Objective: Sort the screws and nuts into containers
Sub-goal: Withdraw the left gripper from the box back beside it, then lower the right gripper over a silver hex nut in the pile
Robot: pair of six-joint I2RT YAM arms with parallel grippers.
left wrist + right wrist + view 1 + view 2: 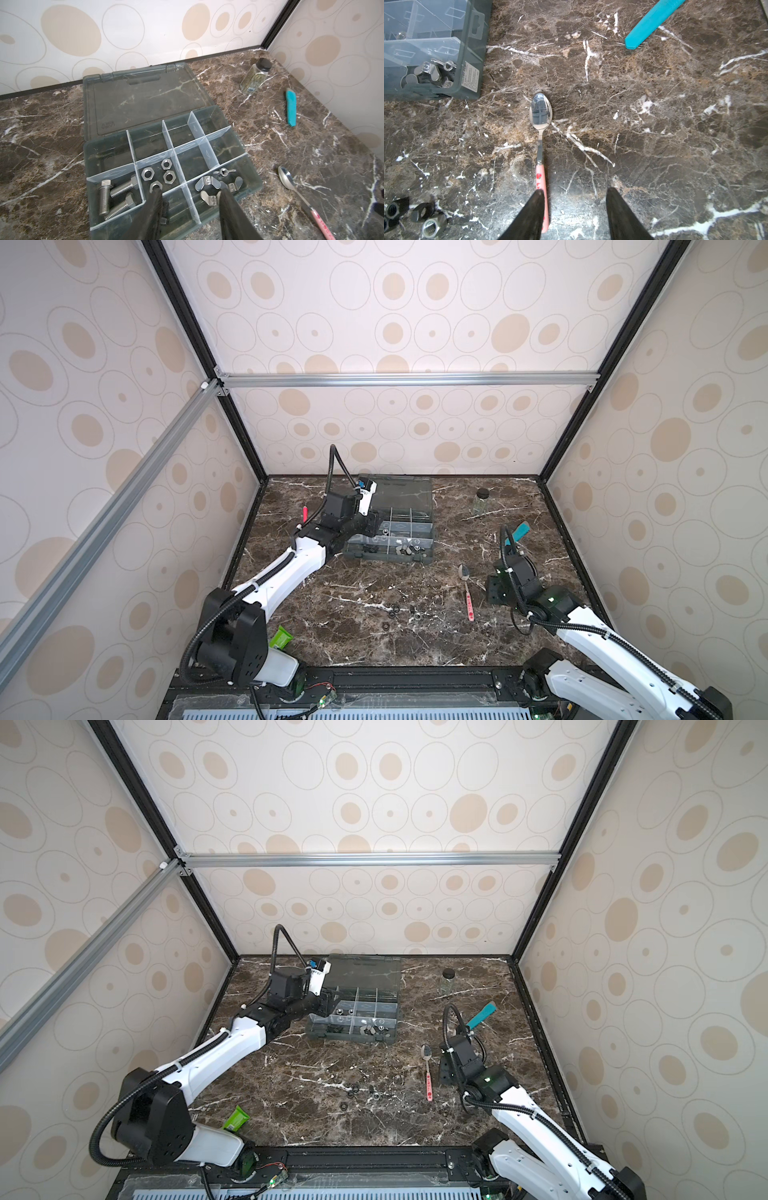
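Three shiny silver hex-head screws [104,197]

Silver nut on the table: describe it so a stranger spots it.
From the grey organizer box, look toward the front edge of the table to a cluster of loose nuts. The silver nut lies on the side nearest the spoon; its neighbours are black.

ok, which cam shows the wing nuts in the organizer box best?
Left wrist: the wing nuts lie close up in a corner compartment, wings and holes clear, though a finger of the left end effector covers part. Right wrist shows some through the organizer box's wall. In both top views they are only bright specks.
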